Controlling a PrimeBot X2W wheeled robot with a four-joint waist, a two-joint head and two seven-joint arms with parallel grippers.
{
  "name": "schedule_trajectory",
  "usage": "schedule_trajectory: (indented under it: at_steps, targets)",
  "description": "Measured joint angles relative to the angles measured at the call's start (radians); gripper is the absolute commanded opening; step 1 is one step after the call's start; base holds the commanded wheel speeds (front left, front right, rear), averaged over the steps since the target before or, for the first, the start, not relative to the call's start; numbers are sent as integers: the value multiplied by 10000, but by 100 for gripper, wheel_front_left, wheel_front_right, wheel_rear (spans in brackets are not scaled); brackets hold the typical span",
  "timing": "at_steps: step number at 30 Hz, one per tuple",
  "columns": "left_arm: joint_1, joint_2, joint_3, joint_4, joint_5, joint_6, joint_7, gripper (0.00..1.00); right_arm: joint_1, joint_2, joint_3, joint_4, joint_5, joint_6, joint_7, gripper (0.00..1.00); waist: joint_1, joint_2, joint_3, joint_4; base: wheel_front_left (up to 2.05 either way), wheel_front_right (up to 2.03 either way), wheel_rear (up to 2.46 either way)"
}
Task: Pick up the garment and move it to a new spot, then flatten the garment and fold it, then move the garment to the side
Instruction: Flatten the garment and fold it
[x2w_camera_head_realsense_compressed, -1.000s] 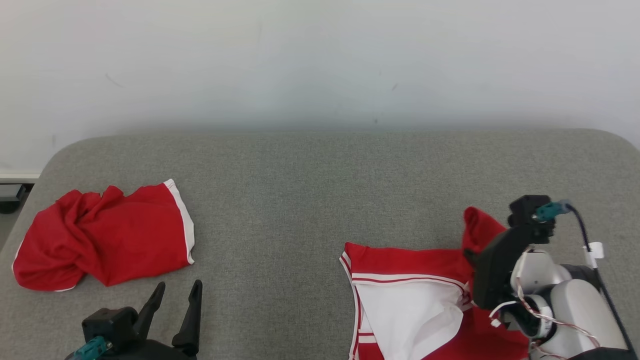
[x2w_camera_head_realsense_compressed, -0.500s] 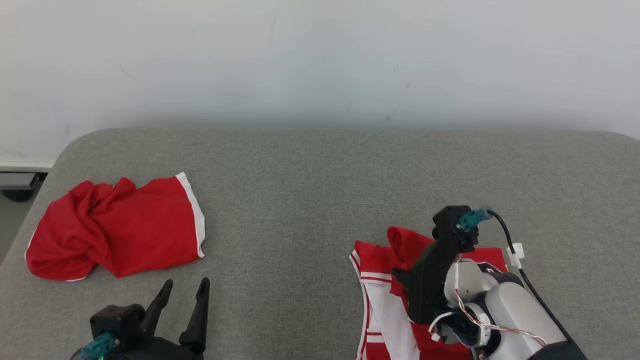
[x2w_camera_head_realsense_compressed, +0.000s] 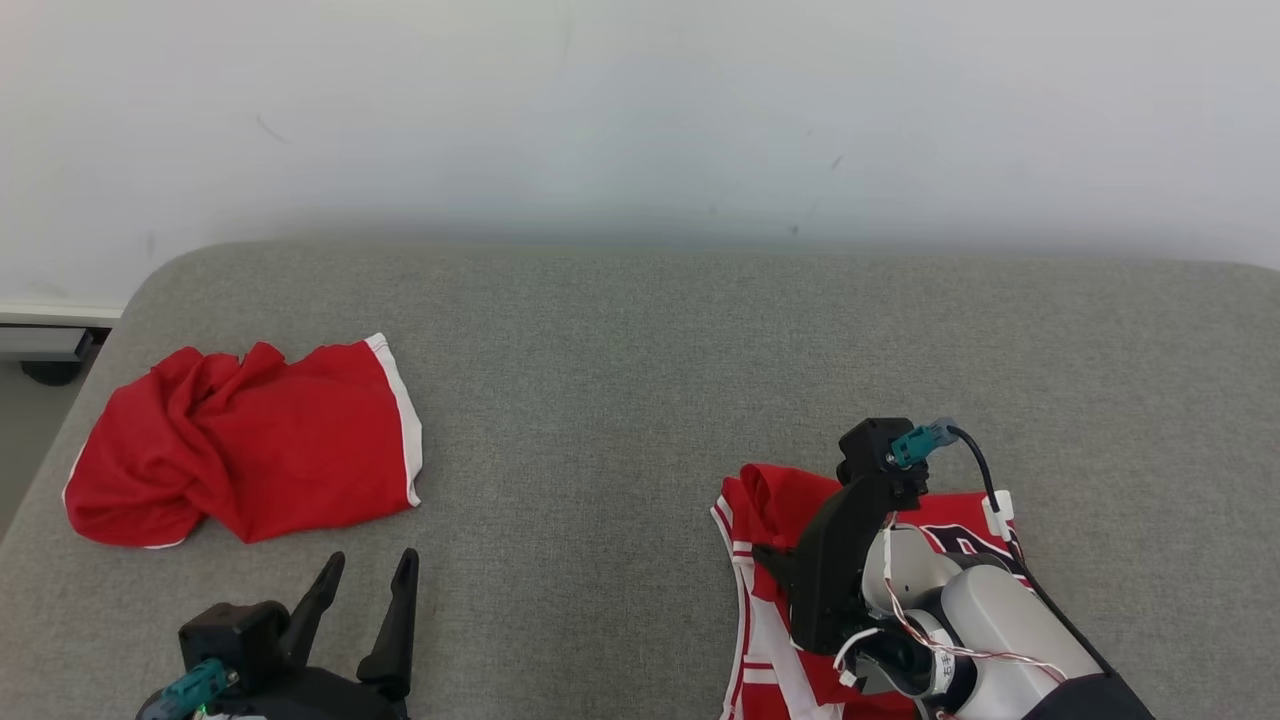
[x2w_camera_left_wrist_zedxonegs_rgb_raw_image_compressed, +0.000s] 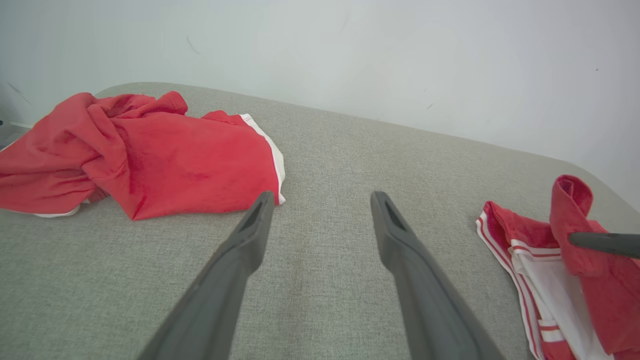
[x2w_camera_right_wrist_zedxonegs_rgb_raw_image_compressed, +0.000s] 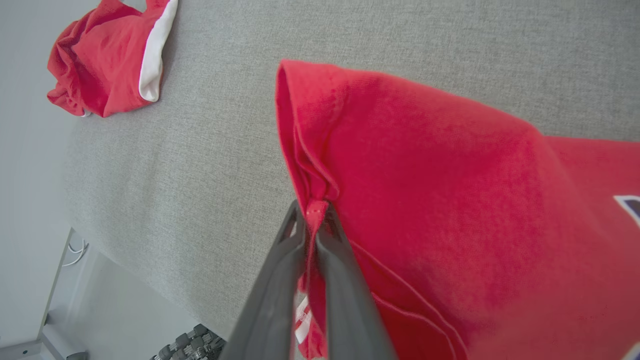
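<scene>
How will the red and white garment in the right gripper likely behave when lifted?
Probably floppy: the red and white garment droops in folds from the right gripper. Likely light, as a thin edge pinch raises it. The rest may drag across the grey cushion.

right end effector (x2w_camera_right_wrist_zedxonegs_rgb_raw_image_compressed: 311, 214) pinching red garment (x2w_camera_right_wrist_zedxonegs_rgb_raw_image_compressed: 430, 200) fold, grey cushion (x2w_camera_right_wrist_zedxonegs_rgb_raw_image_compressed: 225, 130), crumpled red cloth (x2w_camera_right_wrist_zedxonegs_rgb_raw_image_compressed: 97, 65) well apart
</scene>
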Motion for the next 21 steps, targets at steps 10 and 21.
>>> schedule_trajectory:
  at_steps: [10, 21]
  targets:
    - [-5, 2, 29, 44, 0, 0, -13, 100, -313, 0, -115, 253, 926, -2, -1237, 100, 0, 0, 68, 8, 0, 0, 0]
    - [11, 25, 159, 48, -15, 4, -75, 100, -190, -326, -1486, 46, 173, -4, -2040, 100, 0, 0, 57, -124, 0, 0, 0]
